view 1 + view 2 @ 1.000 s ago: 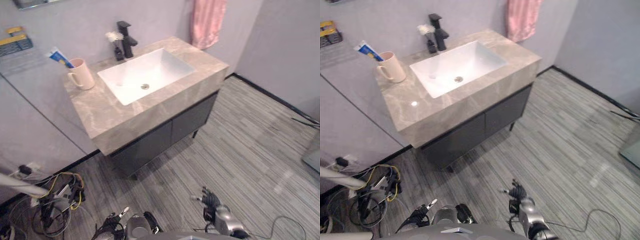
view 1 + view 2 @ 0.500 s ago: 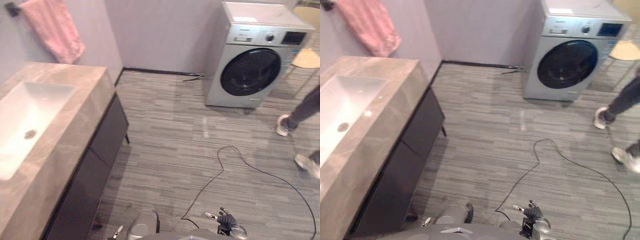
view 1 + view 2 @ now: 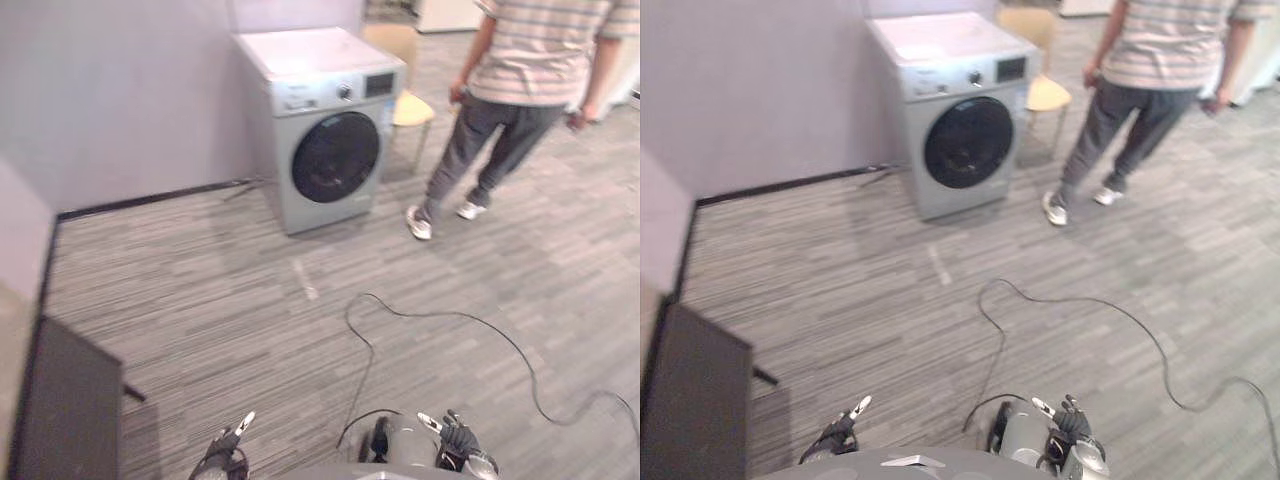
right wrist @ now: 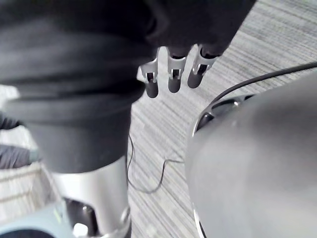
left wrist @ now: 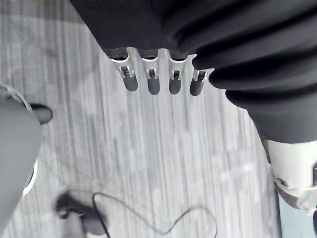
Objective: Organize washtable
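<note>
- Where the washtable [image 3: 62, 405] shows at all, it sits in the lower left corner: dark cabinet front, outer edge slanting toward frame centre, and a sliver of stone top along the left border.
- Open striped floor [image 3: 230, 290] runs from that cabinet edge across the middle to the right border. The widest free patch is at centre.
- Top bounds: grey wall [image 3: 120, 90] with a dark skirting strip [image 3: 150, 198] at upper left, and a washing machine [image 3: 325, 150] at upper centre, against the wall.
- Chair [image 3: 410, 108] is just beside the machine on its right. Person [image 3: 520, 90] stands at upper right, near the chair.
- Left hand [image 3: 226, 445] is on the bottom edge left of centre, right hand [image 3: 458, 438] on the bottom edge right of centre. Both hang over bare floor, and neither touches the washtable.
- Wrist views: left fingers [image 5: 153, 84] and right fingers [image 4: 171, 74] are straight, side by side, with nothing in them.
- Versus 0.5 s ago, the whole view has panned, so the camera moved, not the things.
- Basin and pink towel are gone from frame, and the washtable has shrunk from the whole left side to that corner.
- The machine has slid from upper right to upper centre. The person was only legs at the right edge and now shows shoulders to shoes.
- Hands are in the same low spots.
</note>
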You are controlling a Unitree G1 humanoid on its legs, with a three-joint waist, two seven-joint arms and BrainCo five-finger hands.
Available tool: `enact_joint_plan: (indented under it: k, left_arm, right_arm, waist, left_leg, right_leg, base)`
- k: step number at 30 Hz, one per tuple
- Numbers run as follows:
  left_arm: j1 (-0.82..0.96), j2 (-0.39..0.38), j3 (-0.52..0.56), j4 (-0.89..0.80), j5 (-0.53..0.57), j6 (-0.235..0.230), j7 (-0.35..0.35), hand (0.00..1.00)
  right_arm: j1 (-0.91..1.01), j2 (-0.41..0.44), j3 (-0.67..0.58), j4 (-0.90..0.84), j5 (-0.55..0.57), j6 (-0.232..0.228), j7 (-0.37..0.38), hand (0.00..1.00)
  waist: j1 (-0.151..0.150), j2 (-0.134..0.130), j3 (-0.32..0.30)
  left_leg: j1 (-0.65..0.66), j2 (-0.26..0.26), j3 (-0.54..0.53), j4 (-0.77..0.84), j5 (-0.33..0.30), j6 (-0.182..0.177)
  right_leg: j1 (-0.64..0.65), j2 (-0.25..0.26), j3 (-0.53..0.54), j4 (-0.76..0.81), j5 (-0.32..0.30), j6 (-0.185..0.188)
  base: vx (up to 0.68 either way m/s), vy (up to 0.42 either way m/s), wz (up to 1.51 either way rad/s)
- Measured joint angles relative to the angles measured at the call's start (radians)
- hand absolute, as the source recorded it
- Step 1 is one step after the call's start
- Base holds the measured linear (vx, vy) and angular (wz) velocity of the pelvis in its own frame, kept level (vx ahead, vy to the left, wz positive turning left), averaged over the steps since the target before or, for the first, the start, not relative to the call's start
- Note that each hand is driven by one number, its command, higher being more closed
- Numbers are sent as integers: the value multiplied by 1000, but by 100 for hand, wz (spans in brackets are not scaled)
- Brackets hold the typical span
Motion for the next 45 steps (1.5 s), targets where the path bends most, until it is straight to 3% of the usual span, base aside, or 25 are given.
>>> enact_joint_plan:
  k: [1,2,4,6,7,9,11,16,19,21,22,24,25,26,28,29,32,34,35,36,37,39,40,42,45]
  left_arm:
    - [0,-3,1,0,1,-1,-3,0]
    - [-1,-33,21,6,5,0,-4,0]
    - [-2,-67,86,4,10,0,-12,0]
    - [-1,-82,151,-1,10,0,-16,0]
    - [1,-88,198,-4,4,3,-22,0]
    - [3,-76,254,-13,-1,5,-38,0]
    - [4,-44,263,-23,-19,2,-39,0]
    - [51,-6,198,24,-18,12,-33,0]
    - [68,-18,176,37,-16,10,-12,0]
    - [90,-16,168,50,-17,15,-5,0]
    - [101,-4,175,78,-18,18,-1,0]
    - [108,40,166,89,-17,26,-7,0]
    - [98,67,147,91,-16,29,-14,0]
    - [81,84,125,100,-16,31,-14,0]
    - [53,79,91,93,-16,29,-14,0]
    - [30,70,84,83,-16,27,-13,0]
    - [-20,56,37,61,-23,11,-11,0]
    - [-48,26,18,27,-29,-1,-9,0]
    - [-49,0,11,10,-29,-8,-10,0]
    - [-44,-9,12,5,-29,-10,-10,0]
    - [-33,-42,19,4,-27,-11,-13,0]
    - [-34,-64,45,0,-28,-10,-16,0]
    - [-32,-80,86,-3,-28,-11,-18,0]
    - [-17,-84,98,-3,-45,-7,-26,0]
    - [3,-30,100,-43,-75,-16,-37,0]
  right_arm:
    - [1,2,-14,6,7,0,1,0]
    - [-15,-3,-76,24,15,2,-1,0]
    - [-9,1,-147,25,16,6,0,0]
    - [7,2,-206,22,16,21,-1,0]
    - [22,3,-211,16,16,32,-1,0]
    - [25,10,-207,23,16,41,-1,0]
    - [7,11,-189,48,17,42,-1,0]
    - [-68,5,-97,104,13,39,0,0]
    - [-66,-22,-38,103,7,36,-1,0]
    - [-42,-21,-4,104,6,36,0,0]
    - [-31,-11,-3,104,7,35,1,0]
    - [-15,20,-17,114,6,32,3,0]
    - [-14,21,-28,116,6,29,8,0]
    - [-8,13,-27,118,4,26,10,0]
    - [18,-3,-46,111,5,24,14,0]
    - [35,-11,-51,109,4,20,18,0]
    - [61,-22,-66,111,7,20,18,0]
    - [74,-19,-101,115,8,23,14,0]
    - [90,-18,-116,115,7,30,6,0]
    - [106,-20,-123,115,7,33,1,0]
    - [110,-18,-146,119,8,40,-1,0]
    - [106,-35,-186,120,6,44,1,0]
    - [107,-32,-215,115,6,48,0,0]
    - [99,-46,-217,122,6,50,-1,0]
    - [57,-59,-188,146,5,68,-3,0]
  waist:
    - [-3,-3,1]
    - [-14,33,11]
    - [-22,60,21]
    - [-32,86,31]
    - [-32,89,32]
    - [-17,76,48]
    - [8,49,62]
    - [41,28,80]
    - [55,54,74]
    - [70,43,70]
    - [71,19,57]
    - [58,-60,40]
    - [33,-78,46]
    - [24,-84,48]
    - [4,-58,45]
    - [-1,-35,49]
    - [-30,-5,56]
    - [-44,5,63]
    - [-47,14,62]
    - [-51,22,55]
    - [-46,48,35]
    - [-47,77,49]
    - [-51,109,61]
    - [-40,131,78]
    - [-6,80,88]
  left_leg:
    - [14,-4,8,0,1,-2]
    - [53,31,26,12,32,-64]
    - [44,86,20,137,71,-125]
    - [-28,170,-23,402,144,-90]
    - [-115,221,-80,625,269,-51]
    - [-286,244,-190,1001,229,-4]
    - [-425,166,-297,1138,141,-18]
    - [-701,80,-264,794,3,8]
    - [-771,0,-303,216,130,-34]
    - [-752,-40,-352,196,245,11]
    - [-710,-54,-334,213,309,34]
    - [-628,-104,-308,237,234,38]
    - [-556,-121,-312,230,186,41]
    - [-494,-124,-319,218,158,44]
    - [-331,-101,-349,133,116,39]
    - [-243,-70,-354,66,107,45]
    - [-129,-16,-361,-21,88,33]
    - [-69,11,-363,-37,15,-9]
    - [-35,25,-366,-39,-42,-28]
    - [-18,35,-369,-37,-71,4]
    - [-19,56,-367,33,-75,26]
    - [-104,103,-380,302,-24,-33]
    - [-244,149,-422,660,121,-56]
    - [-371,172,-443,1006,190,-86]
    - [-535,136,-337,1158,132,-42]
  right_leg:
    - [10,8,-30,-63,47,-33]
    - [29,52,-56,-52,100,-115]
    - [55,117,-57,-40,27,-136]
    - [100,195,-35,-49,-32,-150]
    - [145,252,16,-76,-55,-163]
    - [255,335,126,-136,-74,-187]
    - [392,372,249,-212,-77,-193]
    - [600,365,475,-346,-83,-157]
    - [691,348,553,-432,-123,-131]
    - [717,323,579,-346,-169,-90]
    - [675,305,575,-164,-206,-36]
    - [536,241,504,241,-134,69]
    - [459,199,444,455,76,168]
    - [409,157,386,576,143,165]
    - [302,68,257,707,15,0]
    - [232,71,248,647,-55,-9]
    - [98,33,194,300,-103,34]
    - [42,-2,194,17,-25,77]
    - [19,-19,199,-62,91,84]
    - [7,-9,196,-16,121,73]
    - [-32,10,203,98,13,37]
    - [10,51,194,133,-74,14]
    - [96,101,175,104,-118,-16]
    - [226,156,165,36,-149,-42]
    - [474,199,209,-149,-156,-61]
  base:
    - [416,-492,-123]
    - [350,-441,-106]
    - [385,-515,-110]
    - [330,-516,-109]
    - [210,-495,-123]
    - [59,-447,-153]
    - [-100,-337,-165]
    - [-305,-99,-142]
    - [-226,107,-77]
    - [504,50,-93]
    - [688,-55,-84]
    - [566,-79,-40]
    - [339,-45,11]
    - [305,-24,19]
    - [134,18,16]
    - [-12,62,13]
    - [-239,109,29]
    - [-204,57,31]
    - [56,-126,11]
    - [389,-307,-5]
    - [639,-451,-28]
    - [694,-485,-29]
    - [662,-433,-13]
    - [591,-347,-15]
    - [561,-313,-47]
